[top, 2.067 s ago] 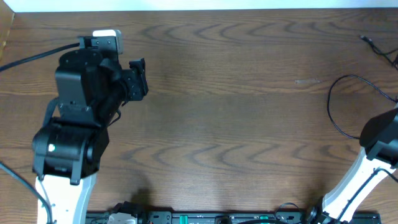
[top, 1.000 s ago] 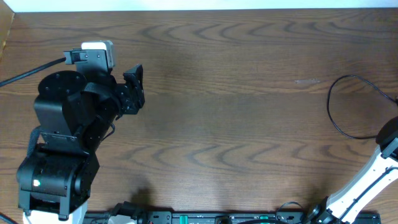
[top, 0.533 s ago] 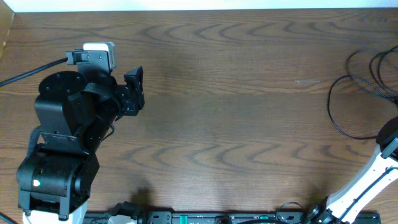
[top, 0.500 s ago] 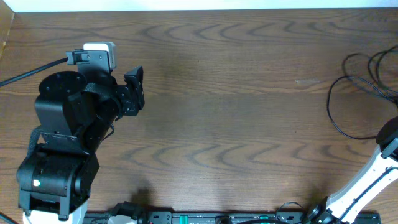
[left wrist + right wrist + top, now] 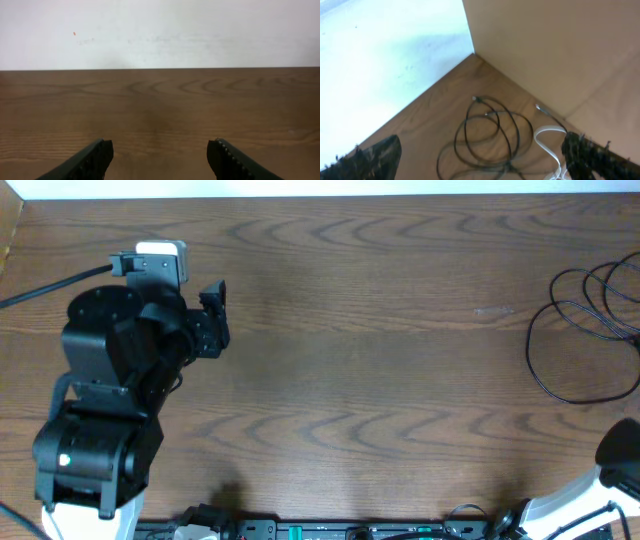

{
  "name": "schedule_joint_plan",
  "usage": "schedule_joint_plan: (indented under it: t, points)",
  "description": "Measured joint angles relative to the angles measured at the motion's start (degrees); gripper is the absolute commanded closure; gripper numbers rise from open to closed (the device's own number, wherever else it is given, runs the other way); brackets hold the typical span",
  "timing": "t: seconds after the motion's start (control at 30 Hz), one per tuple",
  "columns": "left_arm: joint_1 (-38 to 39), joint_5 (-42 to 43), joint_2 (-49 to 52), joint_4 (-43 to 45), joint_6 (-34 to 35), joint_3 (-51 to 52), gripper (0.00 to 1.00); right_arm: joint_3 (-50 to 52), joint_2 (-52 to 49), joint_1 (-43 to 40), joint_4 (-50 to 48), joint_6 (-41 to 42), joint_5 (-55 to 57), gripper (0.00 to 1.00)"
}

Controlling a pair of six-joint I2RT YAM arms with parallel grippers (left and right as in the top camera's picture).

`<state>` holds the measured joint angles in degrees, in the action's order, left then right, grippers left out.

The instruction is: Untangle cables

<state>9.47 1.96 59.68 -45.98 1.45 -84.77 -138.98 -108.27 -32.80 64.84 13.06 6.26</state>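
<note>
The black cable [image 5: 529, 348] lies in loose overlapping loops on the wooden table [image 5: 380, 380] at its far right edge. In the right wrist view the same black cable [image 5: 466, 127] has coils crossing each other, with a white cable [image 5: 550, 128] curling just to its right near the corner. My right gripper [image 5: 481, 145] hangs above them, wide open and touching neither. My left gripper [image 5: 214, 315] hovers over the table's left side, far from the cables. In its wrist view the left gripper [image 5: 160, 150] is open with only bare wood between its fingers.
A beige panel [image 5: 545, 50] walls off the corner behind the cables. The right arm [image 5: 622, 460] shows only at the lower right edge of the overhead view. A rail of equipment [image 5: 350, 530] runs along the table's front edge.
The right gripper opened and the black cable's upper loops dropped onto the table at the right edge. The right arm pulled back toward the front. The left arm shifted slightly.
</note>
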Motion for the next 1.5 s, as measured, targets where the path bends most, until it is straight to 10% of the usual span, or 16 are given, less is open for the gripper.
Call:
schedule_joint_plan:
  t: [0.2,0.7,1.13,1.5]
  points:
    - [0.0,-0.9,3.1,1.6,0.0,0.0,0.34,0.3,1.8,0.0,18.9,2.6,0.3,0.01]
    - [0.0,-2.2,4.1,1.4,0.2,0.0,0.35,6.9,2.2,2.3,18.5,2.8,1.1,0.01]
    - [0.0,-2.3,-7.5,13.1,2.1,24.5,0.37,64.7,37.1,15.4,-19.0,-1.7,-4.3,0.01]
    - [2.0,-3.3,-17.7,12.4,5.4,34.9,0.36,90.6,59.8,28.1,-21.9,0.3,-3.3,0.01]
